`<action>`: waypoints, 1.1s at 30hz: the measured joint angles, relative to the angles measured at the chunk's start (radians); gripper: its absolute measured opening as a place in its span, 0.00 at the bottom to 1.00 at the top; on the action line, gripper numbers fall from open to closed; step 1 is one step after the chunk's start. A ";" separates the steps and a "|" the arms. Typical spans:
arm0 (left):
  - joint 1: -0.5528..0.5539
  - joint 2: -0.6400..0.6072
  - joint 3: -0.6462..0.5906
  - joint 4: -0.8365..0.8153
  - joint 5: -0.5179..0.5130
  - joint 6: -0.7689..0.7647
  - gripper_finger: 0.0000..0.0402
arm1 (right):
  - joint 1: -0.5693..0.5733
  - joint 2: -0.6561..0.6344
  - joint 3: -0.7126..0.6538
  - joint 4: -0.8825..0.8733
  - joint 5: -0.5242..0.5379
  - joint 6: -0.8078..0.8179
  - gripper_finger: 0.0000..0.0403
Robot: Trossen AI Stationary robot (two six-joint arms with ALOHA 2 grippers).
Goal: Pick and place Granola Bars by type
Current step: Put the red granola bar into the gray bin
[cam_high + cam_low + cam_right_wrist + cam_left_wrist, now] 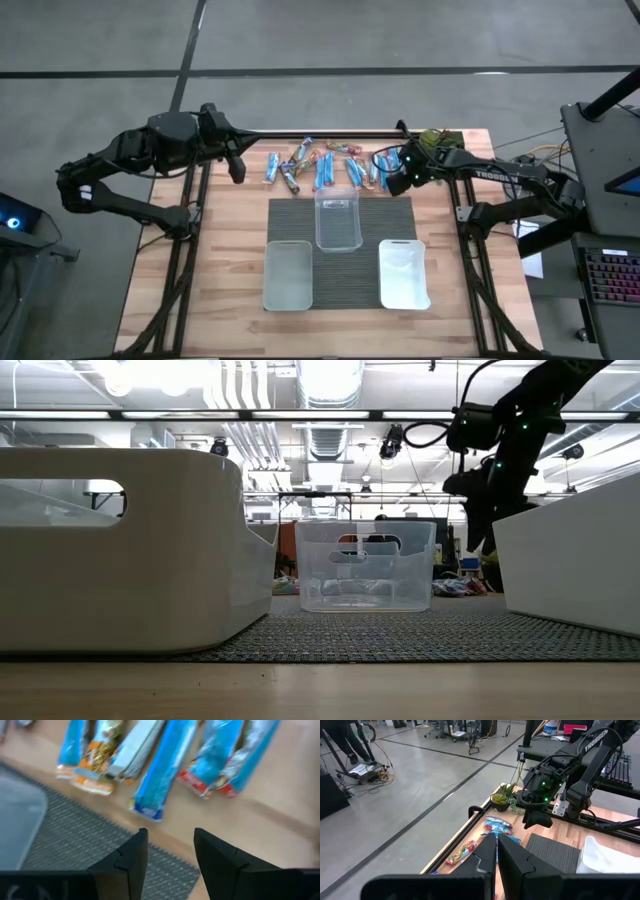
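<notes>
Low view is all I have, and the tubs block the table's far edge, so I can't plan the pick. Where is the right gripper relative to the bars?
Observer: The right gripper hovers open, empty, just short of a blue bar.
Operator: And the left arm?
Observer: The left gripper is shut, holding nothing, at the row's other end.
Operator: Anything in the tubs yet?
Observer: From above, the middle tub looks empty; the bars lie along the far edge.

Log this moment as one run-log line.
right gripper: open, empty, above granola bars | left gripper: shut, empty, waiting at far-left table edge | tubs: no bars visible
</notes>
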 joint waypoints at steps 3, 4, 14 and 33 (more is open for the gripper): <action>0.000 -0.001 0.000 0.000 0.000 0.001 0.00 | 0.000 0.000 0.000 0.001 -0.080 -0.004 0.37; 0.000 -0.001 0.000 0.000 0.000 0.001 0.00 | 0.000 0.000 0.000 0.002 -0.107 -0.014 0.37; 0.000 -0.001 -0.008 0.000 0.000 -0.018 0.00 | 0.026 -0.093 0.000 -0.001 -0.038 -0.083 0.37; 0.000 0.000 -0.008 0.000 0.000 -0.028 0.00 | 0.072 -0.516 -0.057 -0.076 0.138 -0.047 0.37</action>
